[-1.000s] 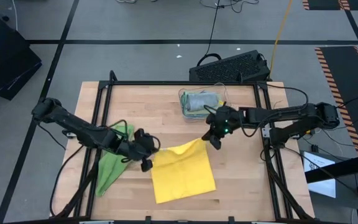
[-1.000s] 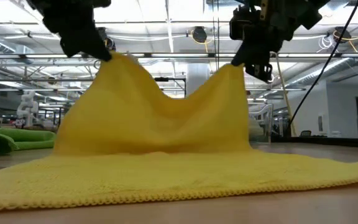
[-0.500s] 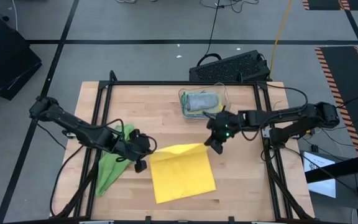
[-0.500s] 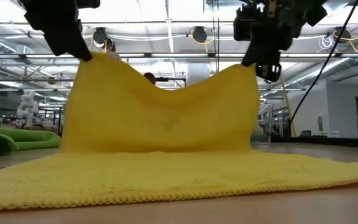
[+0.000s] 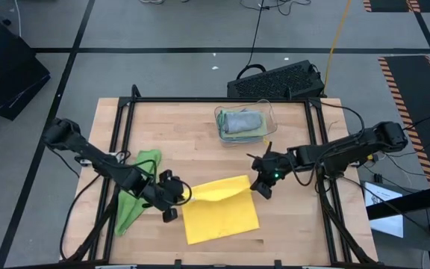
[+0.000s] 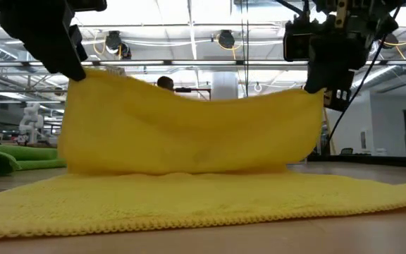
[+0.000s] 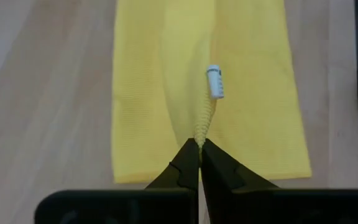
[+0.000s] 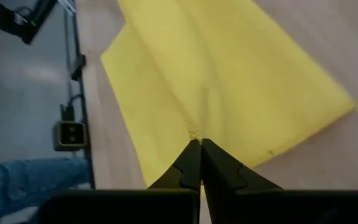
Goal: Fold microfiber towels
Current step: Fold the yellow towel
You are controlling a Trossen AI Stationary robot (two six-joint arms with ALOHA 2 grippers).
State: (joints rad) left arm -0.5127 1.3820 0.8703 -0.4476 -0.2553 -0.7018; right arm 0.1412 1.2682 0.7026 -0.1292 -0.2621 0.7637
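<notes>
No readable text anywhere

You will find no legible word, number, brand or sign in any view: the small white tag [image 7: 214, 81] sewn on the yellow towel [image 5: 221, 209] shows no print you can make out.
</notes>
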